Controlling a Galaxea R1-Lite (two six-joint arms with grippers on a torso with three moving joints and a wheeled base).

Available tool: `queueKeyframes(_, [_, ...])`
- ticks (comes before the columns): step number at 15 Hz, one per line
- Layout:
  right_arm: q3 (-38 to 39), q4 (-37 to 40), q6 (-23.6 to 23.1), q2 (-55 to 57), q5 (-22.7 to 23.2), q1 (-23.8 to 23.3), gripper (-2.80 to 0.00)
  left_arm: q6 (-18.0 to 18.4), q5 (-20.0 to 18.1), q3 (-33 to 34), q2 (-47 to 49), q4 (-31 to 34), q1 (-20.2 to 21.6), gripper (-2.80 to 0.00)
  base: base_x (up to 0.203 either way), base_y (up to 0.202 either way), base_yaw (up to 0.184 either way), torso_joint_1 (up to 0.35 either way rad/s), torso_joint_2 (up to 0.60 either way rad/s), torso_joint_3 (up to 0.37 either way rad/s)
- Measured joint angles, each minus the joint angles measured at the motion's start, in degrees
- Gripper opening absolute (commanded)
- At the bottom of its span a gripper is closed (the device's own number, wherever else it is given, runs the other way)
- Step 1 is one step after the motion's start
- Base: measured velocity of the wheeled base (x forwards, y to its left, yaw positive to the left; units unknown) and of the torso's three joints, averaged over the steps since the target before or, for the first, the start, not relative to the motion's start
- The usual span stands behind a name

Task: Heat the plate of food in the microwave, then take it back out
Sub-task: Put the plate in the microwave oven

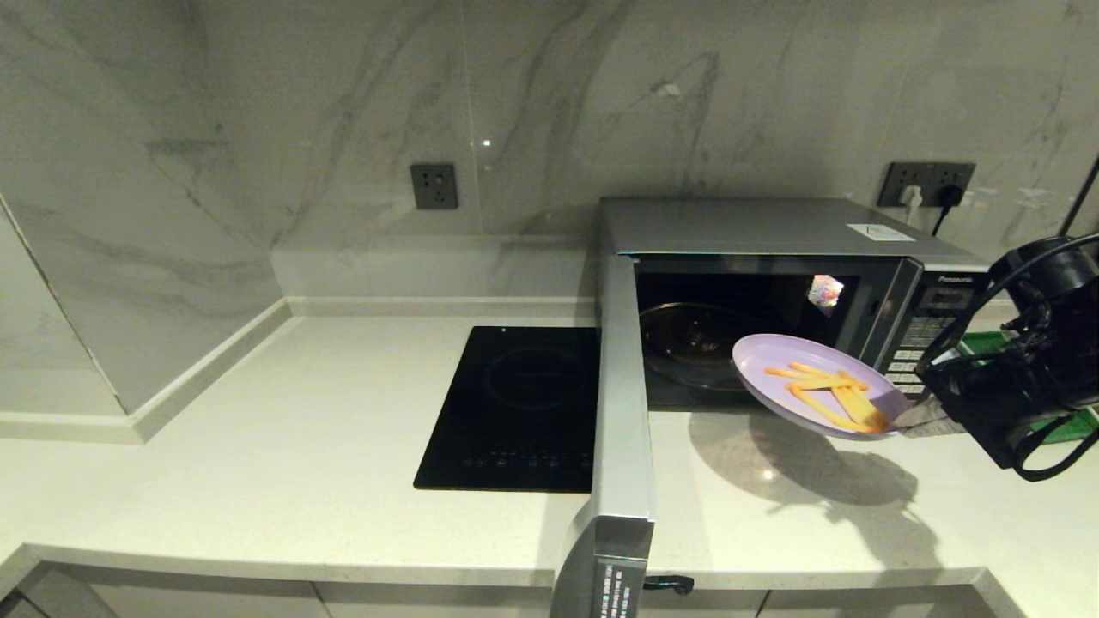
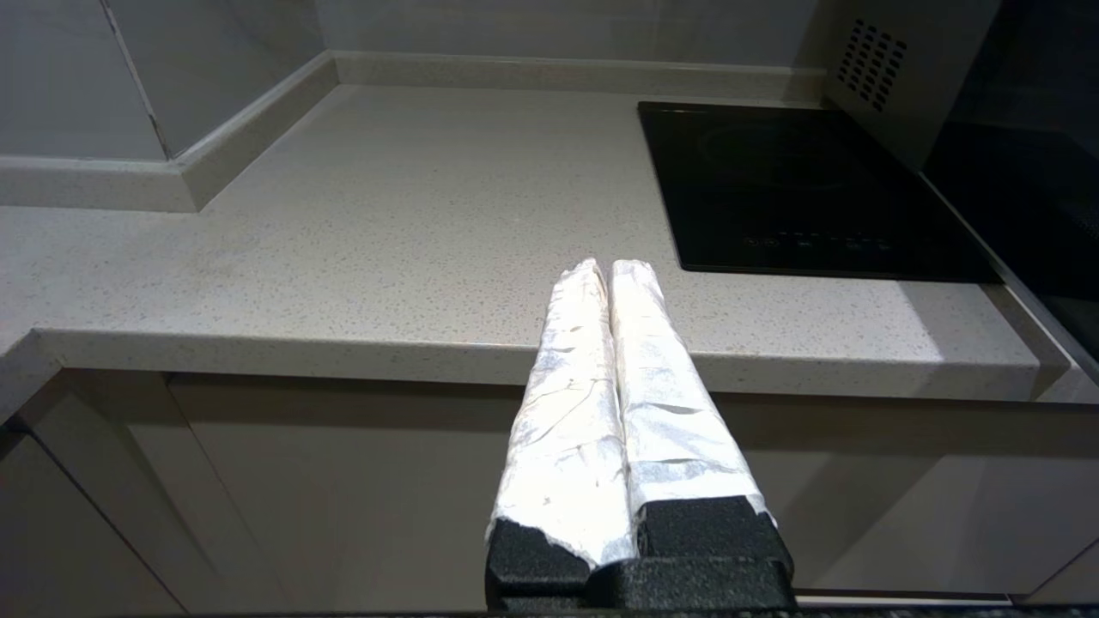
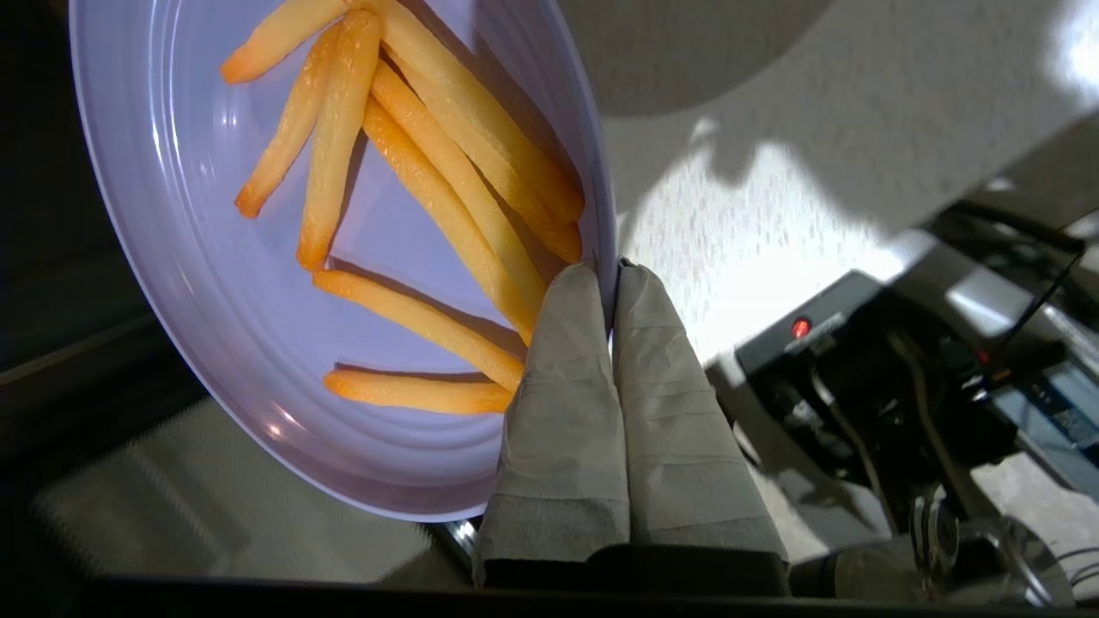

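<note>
Microwave (image 1: 773, 300) door swung wide, cavity dark. My right gripper (image 1: 912, 419) has its jaws pinched onto the rim of the plate of food (image 1: 798, 378), held airborne at the opening and tilted. Level it before moving; fries may slide. Left gripper (image 2: 608, 273) parked below the counter edge, 2 fingers pressed together, empty.

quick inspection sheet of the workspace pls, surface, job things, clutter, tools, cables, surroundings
surface: pale speckled countertop, with the plate's shadow in front of the microwave.
job's things: plate of food tilted in the air before the open cavity; microwave door swung wide open, glass turntable bare.
clutter: black cooktop left of the microwave; green tray behind the right arm.
grippers: right tool shut on the plate's rim; left tool shut, empty, at the counter's front edge.
cables: plugs in the wall socket; black cable looped on the right arm.
surroundings: marble wall, second socket.
</note>
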Motion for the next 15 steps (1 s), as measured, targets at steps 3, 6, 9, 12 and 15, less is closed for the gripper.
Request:
queueKeyframes(3, [-4.1, -1.7, 1.0, 4.6, -2.1, 2.4, -2.80, 0.0, 0.0, 0.0, 0.0, 0.0, 0.0, -2.80, 0.000, 0.000, 0.000, 0.000, 0.00, 0.000])
queueKeyframes(6, [-8.2, -1.9, 1.7, 9.2, -4.7, 5.3, -2.80, 0.0, 0.0, 0.0, 0.0, 0.0, 0.0, -2.80, 0.000, 0.000, 0.000, 0.000, 0.00, 0.000])
queueKeyframes(9, [-12.5, -1.9, 3.2, 14.4, -8.9, 7.8, -2.80, 0.0, 0.0, 0.0, 0.0, 0.0, 0.0, -2.80, 0.000, 0.000, 0.000, 0.000, 0.00, 0.000])
queueKeyframes(12, [-16.9, -2.0, 5.0, 17.8, -9.4, 9.9, -2.80, 0.0, 0.0, 0.0, 0.0, 0.0, 0.0, -2.80, 0.000, 0.000, 0.000, 0.000, 0.00, 0.000])
queueKeyframes(15, [-19.6, -2.4, 5.3, 19.7, -9.4, 10.9, -2.80, 0.0, 0.0, 0.0, 0.0, 0.0, 0.0, -2.80, 0.000, 0.000, 0.000, 0.000, 0.00, 0.000])
